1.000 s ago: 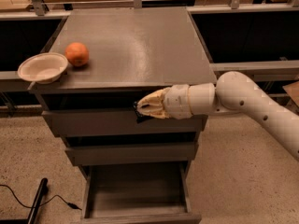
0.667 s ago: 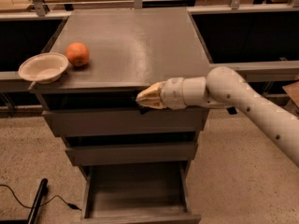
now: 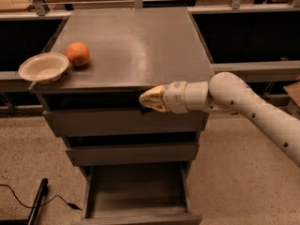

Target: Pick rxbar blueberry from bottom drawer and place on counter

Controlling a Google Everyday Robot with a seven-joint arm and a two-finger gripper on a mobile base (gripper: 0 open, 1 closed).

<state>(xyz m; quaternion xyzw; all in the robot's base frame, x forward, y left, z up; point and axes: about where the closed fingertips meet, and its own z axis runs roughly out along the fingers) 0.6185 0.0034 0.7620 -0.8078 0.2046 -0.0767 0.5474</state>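
My gripper (image 3: 143, 99) is level with the front edge of the counter (image 3: 136, 36), just in front of the top drawer and right of the middle. Its tan fingers are shut on a small dark flat thing that sticks out below the tips, the rxbar blueberry (image 3: 146, 109). The bar is only partly visible against the dark gap under the counter. The bottom drawer (image 3: 137, 216) is pulled out below; its tray shows nothing inside. The two upper drawers are closed.
An orange (image 3: 77, 54) and a white bowl (image 3: 44, 67) sit at the counter's left edge, the bowl overhanging it. A black pole and cable (image 3: 36, 207) lie on the floor at the lower left. Pale wooden tables stand behind the cabinet.
The gripper has moved slightly toward the cabinet with the dark bar, staying at about the same height. The arm's elbow has shifted with it.
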